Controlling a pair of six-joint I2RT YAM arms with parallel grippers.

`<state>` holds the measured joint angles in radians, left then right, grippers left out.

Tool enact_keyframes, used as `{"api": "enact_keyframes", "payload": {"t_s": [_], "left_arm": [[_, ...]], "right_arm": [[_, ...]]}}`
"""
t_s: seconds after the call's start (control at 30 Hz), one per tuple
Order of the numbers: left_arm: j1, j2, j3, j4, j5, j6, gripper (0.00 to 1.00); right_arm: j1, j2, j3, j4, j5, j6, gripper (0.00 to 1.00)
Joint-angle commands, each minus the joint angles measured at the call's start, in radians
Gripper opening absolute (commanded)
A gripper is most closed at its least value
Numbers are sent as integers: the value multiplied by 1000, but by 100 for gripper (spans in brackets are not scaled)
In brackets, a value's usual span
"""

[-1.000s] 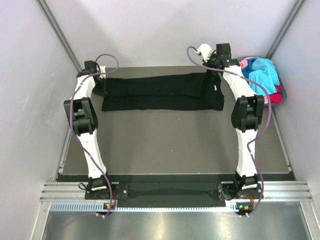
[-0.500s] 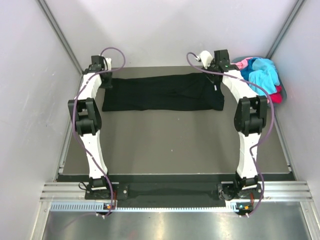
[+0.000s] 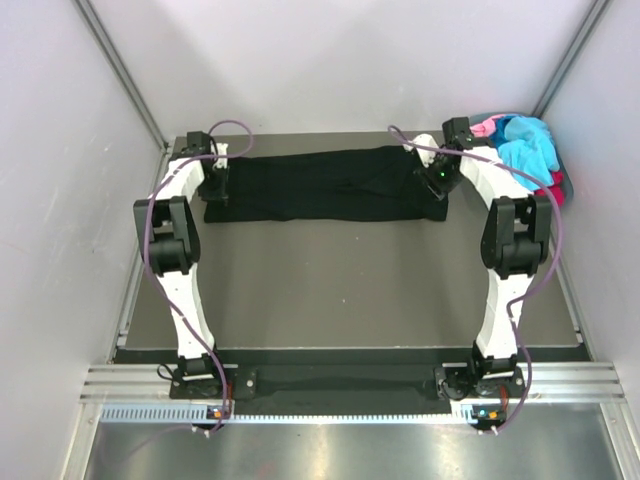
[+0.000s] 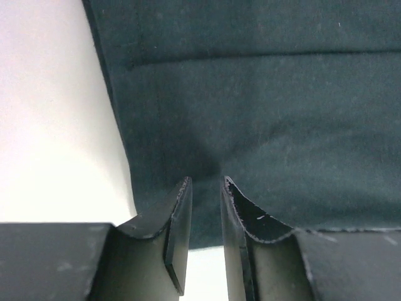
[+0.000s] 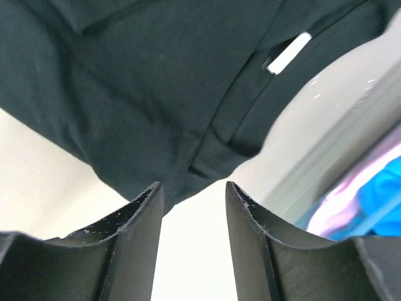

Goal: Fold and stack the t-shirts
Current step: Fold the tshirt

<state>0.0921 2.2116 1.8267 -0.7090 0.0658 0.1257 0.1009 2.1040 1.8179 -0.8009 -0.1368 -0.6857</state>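
**Item 1: black t-shirt** (image 3: 330,185). Lies flat on the far part of the counter (image 3: 340,290), folded into a long narrow band running left to right. A small white label (image 5: 287,53) shows at its right end in the right wrist view.

**Item 2: other t-shirts** (image 3: 522,148). A loose heap of turquoise, pink and red cloth at the far right corner, just beyond the black shirt's right end. They are unfolded.

**Item 3: left claw** (image 4: 205,185). Positioned over the left end of the black t-shirt, close to the cloth's edge. The jaws stand a narrow slit apart with nothing between them. I cannot tell whether the tips touch the cloth.

**Item 4: right claw** (image 5: 194,188). Positioned at the right end of the black t-shirt, above its near corner and the bare counter beside it. The jaws are parted wider than the left claw's and hold nothing.
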Motion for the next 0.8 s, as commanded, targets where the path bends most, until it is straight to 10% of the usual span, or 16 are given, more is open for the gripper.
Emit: {"api": "enact_keyframes", "payload": {"t_s": [0.0, 0.5, 0.77], "left_arm": [[3, 23, 49, 11, 12, 3, 30], [5, 51, 40, 5, -41, 60, 29], [5, 71, 51, 8, -57, 89, 28]], "right_arm": [[-12, 17, -2, -52, -17, -25, 45], [-44, 97, -19, -96, -23, -55, 46], [-75, 169, 46, -262, -184, -89, 6]]}}
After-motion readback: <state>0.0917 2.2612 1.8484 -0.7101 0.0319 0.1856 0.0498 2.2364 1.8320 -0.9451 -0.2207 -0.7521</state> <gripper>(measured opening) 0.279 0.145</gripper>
